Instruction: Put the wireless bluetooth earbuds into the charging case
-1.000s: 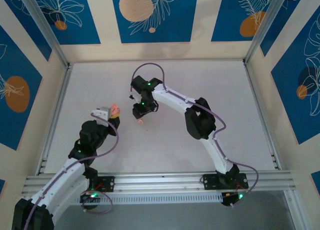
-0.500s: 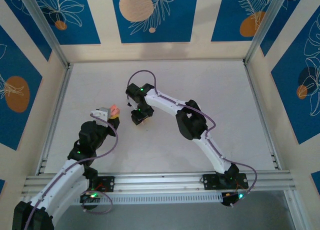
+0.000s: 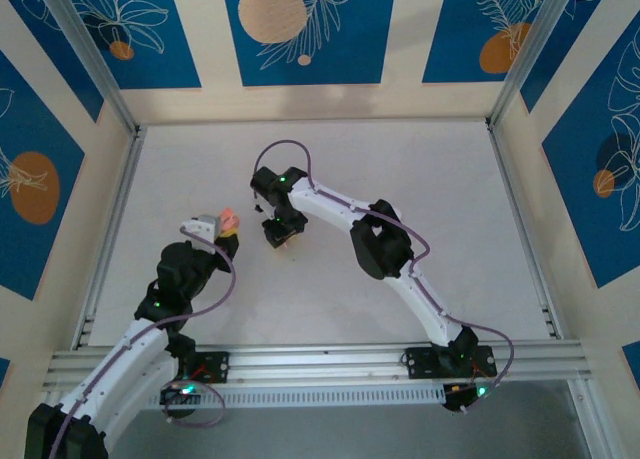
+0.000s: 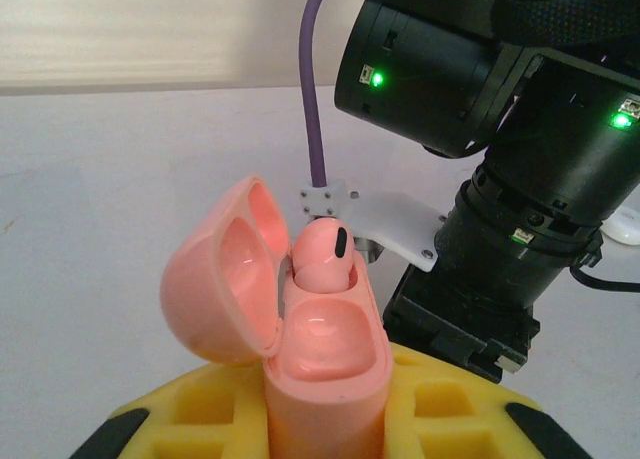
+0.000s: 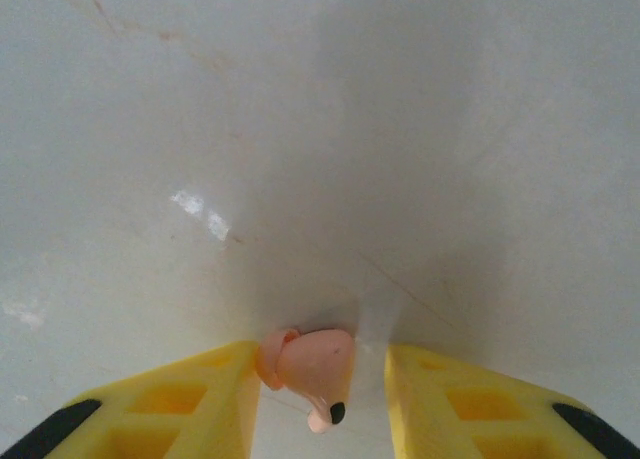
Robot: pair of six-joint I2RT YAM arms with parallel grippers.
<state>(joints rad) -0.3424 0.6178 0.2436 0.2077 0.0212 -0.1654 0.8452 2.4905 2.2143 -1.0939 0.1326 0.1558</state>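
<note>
Well, at the left of the top view the left end effector [image 3: 229, 231] is clamped on the charging case [image 4: 325, 364], gripping its lower body between yellow pads and holding it upright off the table [image 3: 420, 179]. Its lid [image 4: 215, 289] is swung open to the left. 1 earbud [image 4: 320, 254] sits in the far well with its rounded bulb poking up, perhaps not fully seated; the near well [image 4: 325, 329] is empty. The case looks like light, hard, glossy plastic, so I'd judge it slippery. The hinge is the weak spot, which makes the body the right place to hold.

Further right, near the middle of the top view, the right end effector [image 3: 280, 235] points down at the table. In its wrist view, at the bottom centre, the 2nd earbud [image 5: 308, 367] lies on the table between the 2 yellow fingers [image 5: 200, 399]. The jaws stand apart: the earbud touches the left finger and a gap shows on the right, so it is not yet pinched. This tiny, smooth, rounded nub will weigh next to nothing and could squirt out under a hard squeeze. A gentle pinch across the bulb looks best, leaving the stem free to drop into the well.
</note>
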